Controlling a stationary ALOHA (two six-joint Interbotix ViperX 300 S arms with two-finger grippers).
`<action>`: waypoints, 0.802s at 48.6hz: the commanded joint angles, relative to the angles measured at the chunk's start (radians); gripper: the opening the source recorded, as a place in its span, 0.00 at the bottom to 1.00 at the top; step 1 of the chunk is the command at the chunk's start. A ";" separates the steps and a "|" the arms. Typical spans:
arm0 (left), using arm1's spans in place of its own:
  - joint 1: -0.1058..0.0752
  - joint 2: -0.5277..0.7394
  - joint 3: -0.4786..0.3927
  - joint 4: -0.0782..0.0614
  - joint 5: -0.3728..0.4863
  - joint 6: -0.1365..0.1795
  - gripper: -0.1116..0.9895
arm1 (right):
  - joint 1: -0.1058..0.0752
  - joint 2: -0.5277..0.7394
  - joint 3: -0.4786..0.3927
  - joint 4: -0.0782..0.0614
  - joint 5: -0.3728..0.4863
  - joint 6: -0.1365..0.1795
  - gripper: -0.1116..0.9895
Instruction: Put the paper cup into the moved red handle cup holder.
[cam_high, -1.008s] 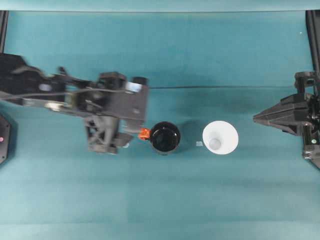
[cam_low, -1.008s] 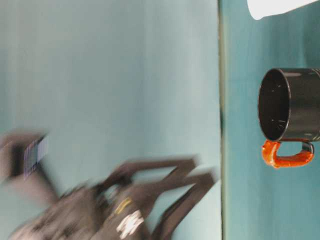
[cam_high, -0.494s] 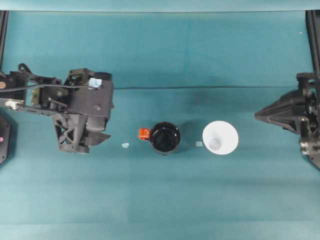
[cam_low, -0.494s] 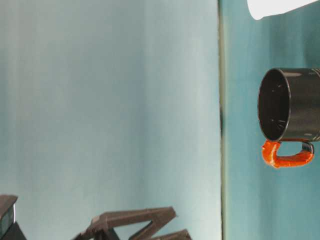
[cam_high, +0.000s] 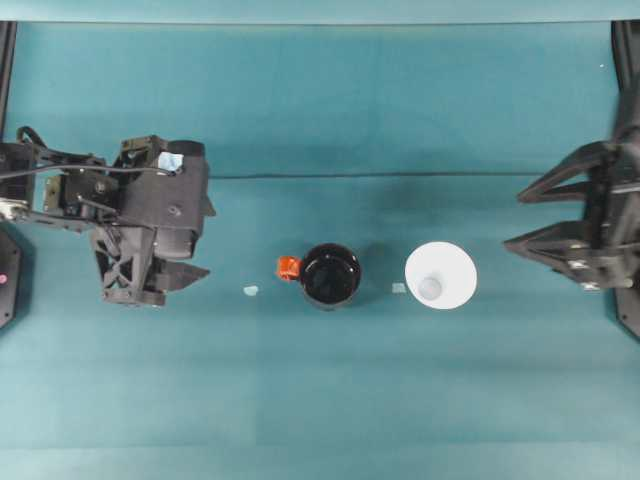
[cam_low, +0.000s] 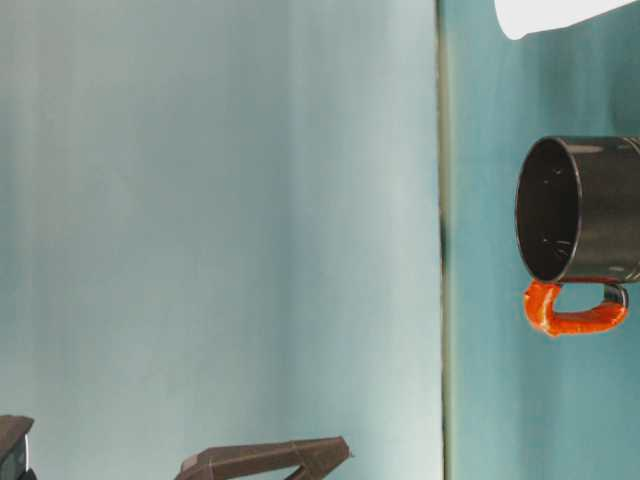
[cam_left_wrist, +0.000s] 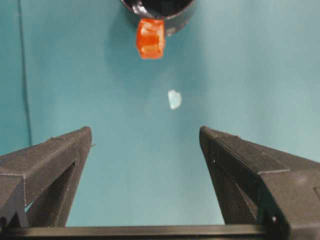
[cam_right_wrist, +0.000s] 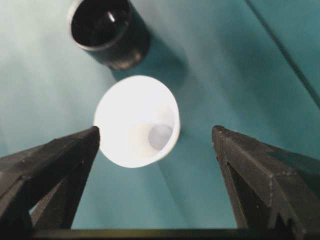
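Standing upright near the middle of the teal bench (cam_high: 330, 400), the red handle cup holder (cam_high: 331, 275) shows from overhead as a glossy black ring with its orange-red handle (cam_high: 288, 268) turned toward the bench's left edge. The paper cup (cam_high: 441, 275) stands just beside it toward the right edge, apart from it, mouth up. A pale scrap (cam_high: 250, 291) lies between the holder and the left gripper (cam_high: 195, 244), which sits near the left edge with its jaws spread wide and nothing in them. The right gripper (cam_high: 515, 219) is at the right edge, its jaws also spread wide and empty, pointing toward the paper cup.

At table level, the holder (cam_low: 585, 210) rests on the bench with its handle (cam_low: 573, 308) looped at its side, and part of the paper cup (cam_low: 545, 14) shows beyond it.

From the left wrist, the open jaws frame bare cloth; the scrap (cam_left_wrist: 174, 99) lies ahead, and past it the handle (cam_left_wrist: 150, 38).

From the right wrist, the parted jaws flank the paper cup (cam_right_wrist: 136, 120), well clear of it, with the holder (cam_right_wrist: 108, 31) behind.
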 joint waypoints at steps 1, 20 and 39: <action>0.003 -0.017 -0.008 0.005 -0.003 -0.002 0.97 | 0.006 0.078 -0.037 0.002 -0.002 0.012 0.93; 0.011 -0.018 -0.002 0.003 -0.003 -0.002 0.97 | 0.006 0.457 -0.173 0.000 0.014 0.003 0.93; 0.011 -0.015 0.015 0.003 -0.006 -0.029 0.97 | 0.006 0.644 -0.187 -0.003 0.012 0.008 0.92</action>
